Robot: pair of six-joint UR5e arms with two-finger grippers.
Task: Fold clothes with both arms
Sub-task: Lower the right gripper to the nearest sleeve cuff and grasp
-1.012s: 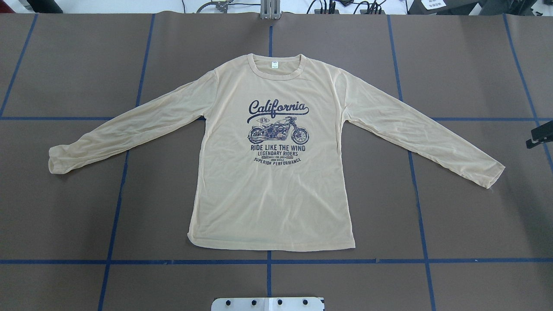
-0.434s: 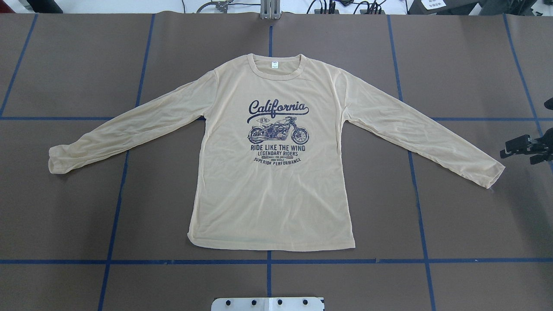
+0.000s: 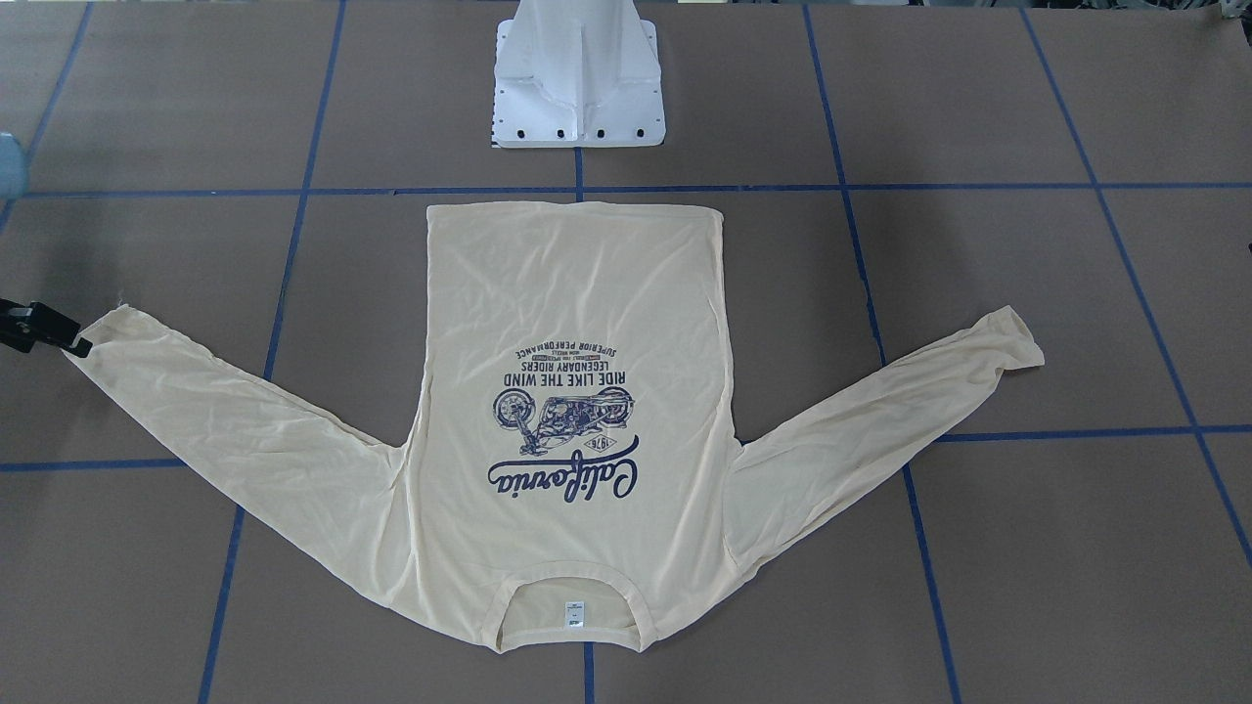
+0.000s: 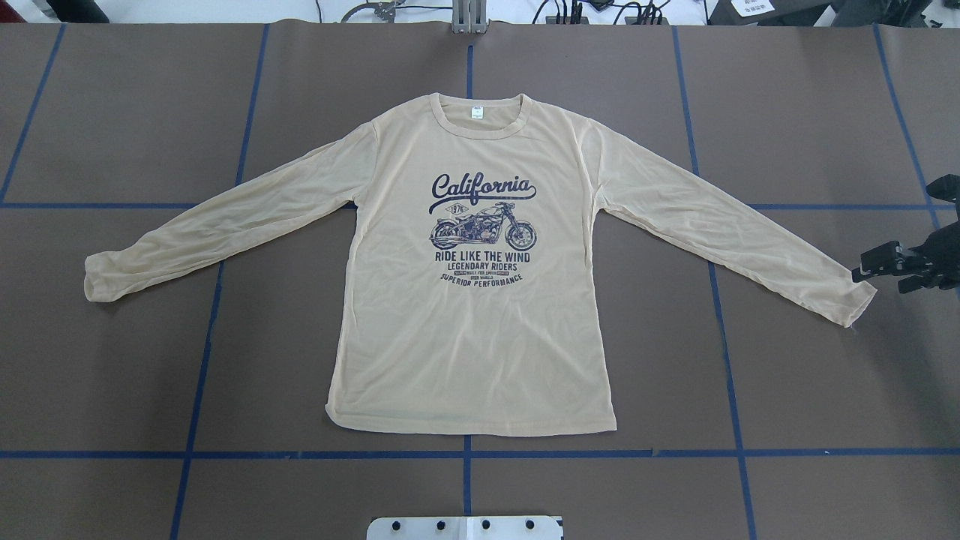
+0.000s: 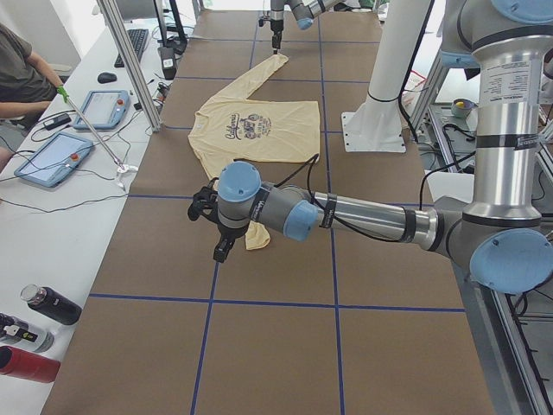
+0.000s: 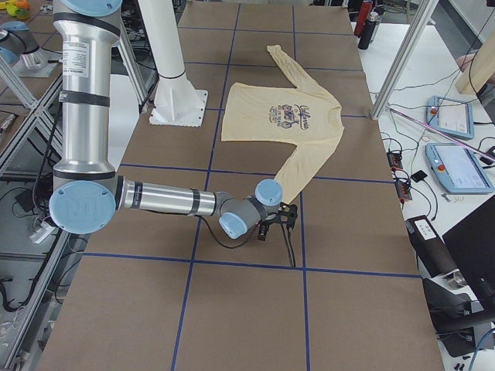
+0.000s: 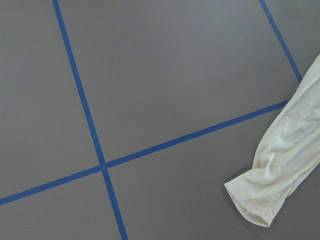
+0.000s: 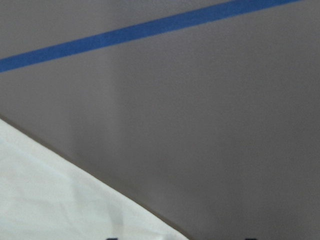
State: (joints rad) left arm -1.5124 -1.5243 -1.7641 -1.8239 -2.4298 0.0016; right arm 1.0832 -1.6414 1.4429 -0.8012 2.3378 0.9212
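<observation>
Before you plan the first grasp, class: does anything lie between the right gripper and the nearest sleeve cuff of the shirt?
Nothing visible does. The right gripper hovers right beside the sleeve cuff, and only bare brown table shows around them.

the shirt (image 4: pixel 472 315) lies flat and front up in the middle of the table (image 4: pixel 135 112). its hem is toward the pedestal base (image 4: pixel 465 527) and its collar (image 4: pixel 480 120) is at the far side. the two sleeves spread out to either side, slanting back toward the robot. the right gripper (image 4: pixel 874 274) is over the table just beside the right cuff (image 4: pixel 859 304), on its outer side. the left gripper (image 5: pixel 218 246) hangs near the left cuff (image 7: pixel 260 200), also on its outer side. across the table from the robot, a person (image 5: pixel 22 69) sits at a bench (image 5: pixel 52 225) with two tablets (image 5: pixel 54 157) on it. bottles (image 5: pixel 50 304) stand at the bench's end.
</observation>
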